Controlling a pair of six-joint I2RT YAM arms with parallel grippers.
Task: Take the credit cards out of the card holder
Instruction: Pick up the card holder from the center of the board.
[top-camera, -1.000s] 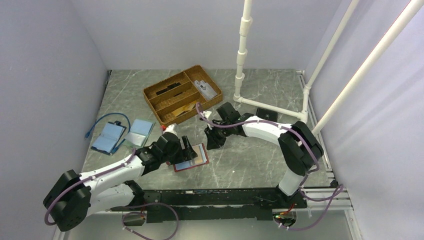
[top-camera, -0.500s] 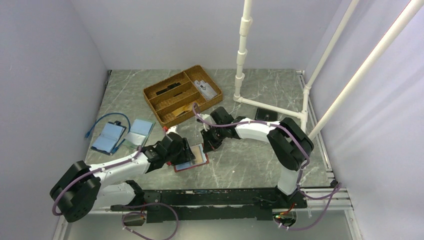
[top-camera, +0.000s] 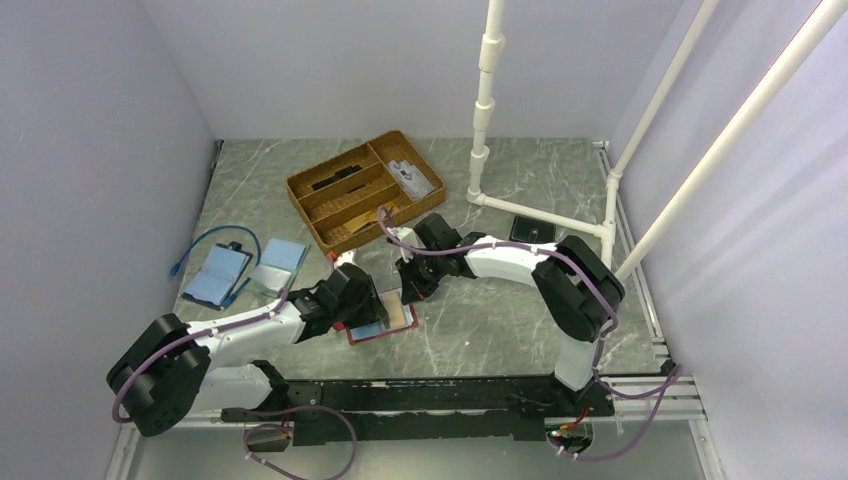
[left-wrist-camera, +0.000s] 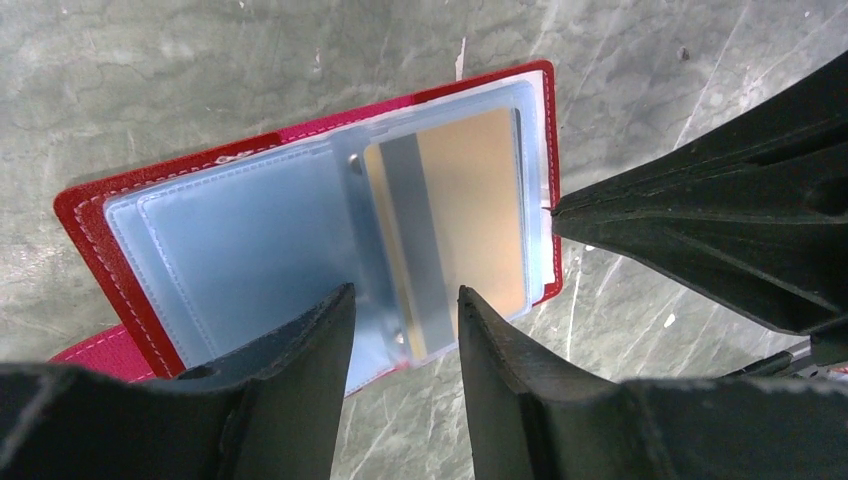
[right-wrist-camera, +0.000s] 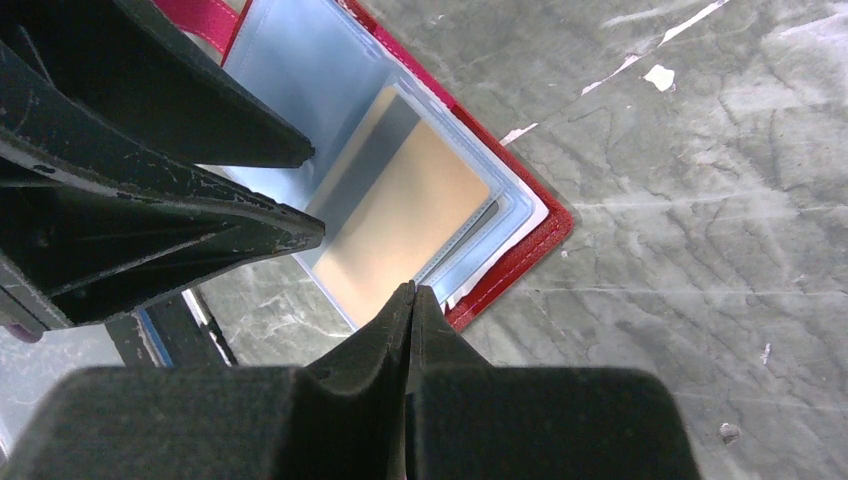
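The red card holder (top-camera: 392, 327) lies open on the table, clear pockets up (left-wrist-camera: 300, 215). A gold-tan credit card (left-wrist-camera: 470, 215) with a silver stripe sits in its right-hand pocket; it also shows in the right wrist view (right-wrist-camera: 400, 215). My left gripper (top-camera: 366, 303) is open, its fingertips (left-wrist-camera: 335, 300) astride the holder's near edge at the fold. My right gripper (top-camera: 404, 290) is shut, its tip (right-wrist-camera: 410, 292) touching the outer edge of the card's pocket; I cannot tell whether it pinches anything. The other cards are hidden.
A wicker tray (top-camera: 340, 222) with compartments stands behind the holder, with dark and silver things in it. A light-blue booklet case (top-camera: 216, 275), a pale blue sheet (top-camera: 280, 262) and a blue cable lie at the left. A white pipe frame (top-camera: 481, 150) and a black square wallet (top-camera: 533, 228) are at the right.
My right gripper has moved left and down to the holder's right edge. My left gripper has shifted slightly over the holder. The holder has stayed in place.
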